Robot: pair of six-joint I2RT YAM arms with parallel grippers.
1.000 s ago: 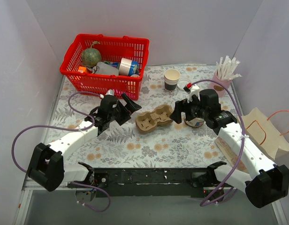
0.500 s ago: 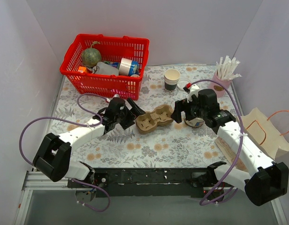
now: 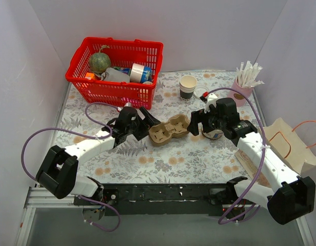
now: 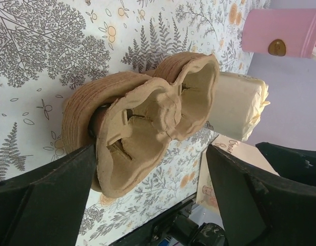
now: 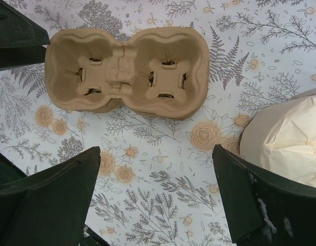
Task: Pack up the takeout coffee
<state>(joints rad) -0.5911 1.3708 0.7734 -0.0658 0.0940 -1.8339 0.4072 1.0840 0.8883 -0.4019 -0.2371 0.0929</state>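
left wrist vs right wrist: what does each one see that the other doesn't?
Left wrist only: the pink holder at top right. It also sees the pulp cup carrier at a low, slanted angle.
Right wrist only: both of the carrier's wells from straight above, both empty.
Shared: the carrier, the paper-topped tub beside it, and the floral table cover.
The takeout coffee is in neither; only the top view shows it.
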